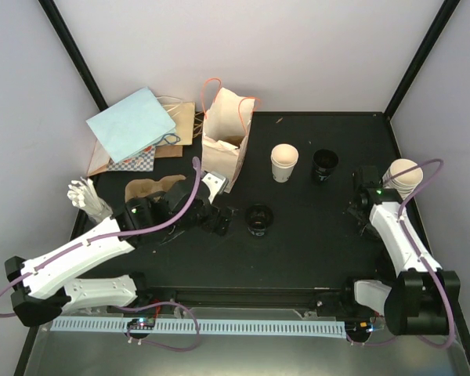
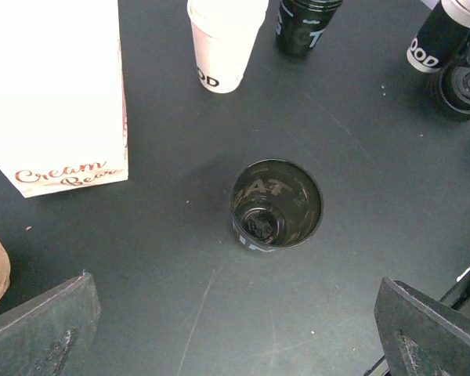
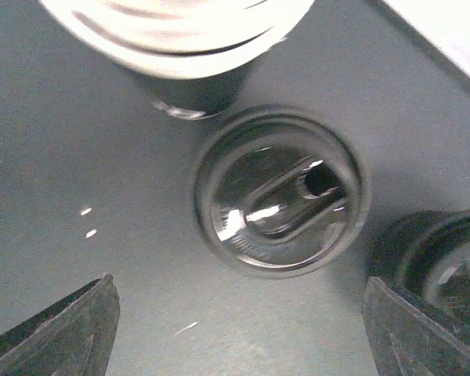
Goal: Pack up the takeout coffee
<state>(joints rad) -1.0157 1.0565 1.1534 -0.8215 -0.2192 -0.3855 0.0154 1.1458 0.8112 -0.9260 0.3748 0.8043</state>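
We log the left end effector point(image 2: 233, 279) with its fingers spread wide, gripping nothing, over an open black cup point(image 2: 276, 205) upright on the bench point(image 2: 376, 157). The right end effector point(image 3: 236, 280) is also spread, above a black lid point(image 3: 280, 192) lying flat on the bench. Two nested cream-white cups stand open-topped near the paper bag point(image 1: 223, 133), to its right.

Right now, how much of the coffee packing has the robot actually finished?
Nothing looks packed yet: the white cups and a black cup stand lidless on the table near the paper bag. In hand: the right gripper hangs open over a loose black lid; the left gripper, open, faces that black cup. Left: lidding the cups and getting them into the bag.
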